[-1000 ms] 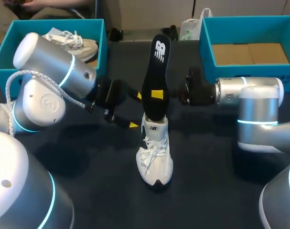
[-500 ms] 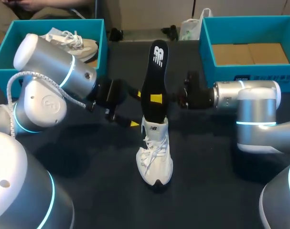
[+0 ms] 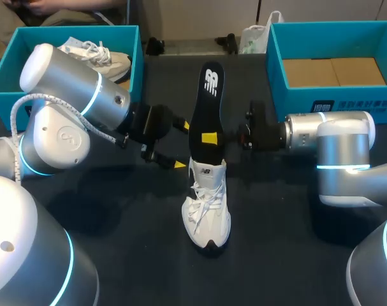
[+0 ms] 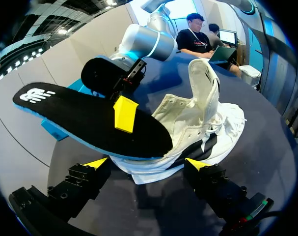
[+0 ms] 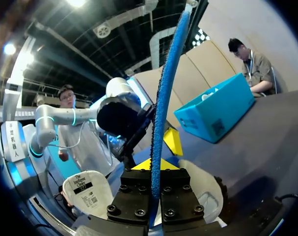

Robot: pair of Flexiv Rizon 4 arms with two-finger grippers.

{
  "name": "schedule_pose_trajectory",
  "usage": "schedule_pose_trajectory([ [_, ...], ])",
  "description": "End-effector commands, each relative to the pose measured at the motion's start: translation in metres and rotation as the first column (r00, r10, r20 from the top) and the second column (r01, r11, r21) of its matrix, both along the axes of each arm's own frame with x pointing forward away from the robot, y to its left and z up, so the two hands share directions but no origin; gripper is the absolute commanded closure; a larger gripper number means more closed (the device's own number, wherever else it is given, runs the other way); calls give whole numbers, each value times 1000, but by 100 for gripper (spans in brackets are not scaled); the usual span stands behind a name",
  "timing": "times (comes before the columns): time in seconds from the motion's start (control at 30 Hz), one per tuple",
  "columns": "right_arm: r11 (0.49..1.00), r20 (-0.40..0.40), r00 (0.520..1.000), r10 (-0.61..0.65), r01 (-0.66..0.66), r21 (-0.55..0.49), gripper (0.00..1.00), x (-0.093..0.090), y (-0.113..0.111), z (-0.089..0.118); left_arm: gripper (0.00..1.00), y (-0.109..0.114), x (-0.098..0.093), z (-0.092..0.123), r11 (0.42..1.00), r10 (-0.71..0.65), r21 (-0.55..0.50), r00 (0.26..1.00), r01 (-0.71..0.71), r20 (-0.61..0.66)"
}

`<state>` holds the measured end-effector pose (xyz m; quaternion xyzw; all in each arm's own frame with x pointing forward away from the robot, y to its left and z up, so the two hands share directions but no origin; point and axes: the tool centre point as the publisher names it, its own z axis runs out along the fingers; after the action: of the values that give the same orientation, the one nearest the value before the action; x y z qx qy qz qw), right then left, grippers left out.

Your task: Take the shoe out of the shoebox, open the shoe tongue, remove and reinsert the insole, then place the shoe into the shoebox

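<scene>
Lower than a second ago, the black insole has come down with the right gripper, whose jaws pinch it from both sides, and its lower end sits in the collar of the white shoe. That shoe stands sole-down on the dark table (well apart from the blue shoebox on the right). The left gripper hangs just beside its heel, jaws spread wide.

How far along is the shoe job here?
Done: the shoe stands out on the table, tongue open. In hand: the right gripper pinches the insole, lower end inside the shoe; the left gripper is open beside it. Left: finishing the insole step, then boxing the shoe.
</scene>
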<state>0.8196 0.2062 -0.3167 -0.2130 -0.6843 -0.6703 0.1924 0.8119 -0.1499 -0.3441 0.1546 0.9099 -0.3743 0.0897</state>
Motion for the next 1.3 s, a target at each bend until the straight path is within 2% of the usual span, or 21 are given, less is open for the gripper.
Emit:
schedule_pose_trajectory([
  [0.03,1000,-21,1000,5,-5,-15,100,-5,0,-4,0,-1,0,0,1000,1,5,1000,-1,0],
  [0.87,998,-172,985,-21,11,-55,100,-50,7,-39,0,-1,0,0,1000,1,5,1000,-1,0],
  [1.07,998,-193,981,-33,22,-56,100,-59,6,-42,0,-1,0,0,1000,1,5,1000,-1,0],
  [1.23,997,-175,983,-49,38,-66,100,-58,4,-38,0,-1,0,0,1000,1,5,1000,-1,0],
  [1.3,997,-168,985,-49,38,-71,83,-56,4,-35,0,-1,0,0,1000,1,5,1000,-1,0],
])
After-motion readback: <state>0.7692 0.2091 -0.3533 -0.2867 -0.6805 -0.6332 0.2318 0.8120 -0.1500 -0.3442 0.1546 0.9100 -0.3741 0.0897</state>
